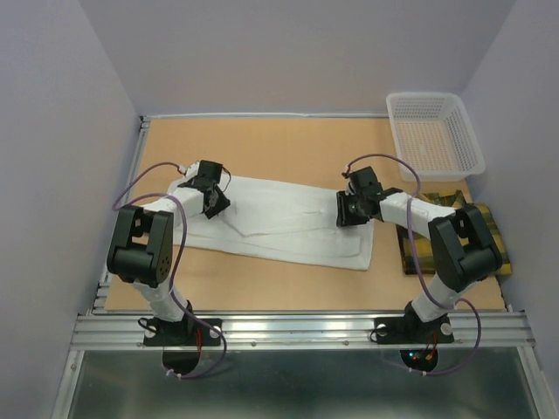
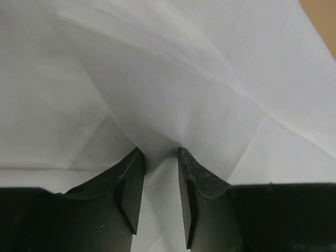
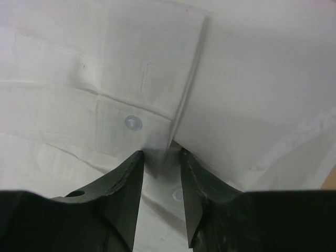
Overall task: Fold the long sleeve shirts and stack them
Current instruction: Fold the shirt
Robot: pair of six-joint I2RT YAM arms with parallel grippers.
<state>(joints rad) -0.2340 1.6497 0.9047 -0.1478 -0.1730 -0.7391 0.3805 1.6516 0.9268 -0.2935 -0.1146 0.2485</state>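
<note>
The white long sleeve shirt [image 1: 288,223] lies folded into a long strip across the middle of the table. My left gripper [image 1: 212,202] presses down on its left end. In the left wrist view its jaws [image 2: 160,157] stand a little apart with a raised crease of white cloth [image 2: 184,79] running into the gap. My right gripper [image 1: 349,214] is on the shirt's right end. Its jaws [image 3: 161,157] are slightly apart astride the corner of a buttoned cuff [image 3: 131,89]. The plaid long sleeve shirt [image 1: 493,231] lies folded at the right edge, partly under my right arm.
A white mesh basket [image 1: 434,135] stands at the back right corner. Walls close in the table on the left, back and right. A metal rail [image 1: 297,330] runs along the near edge by the arm bases.
</note>
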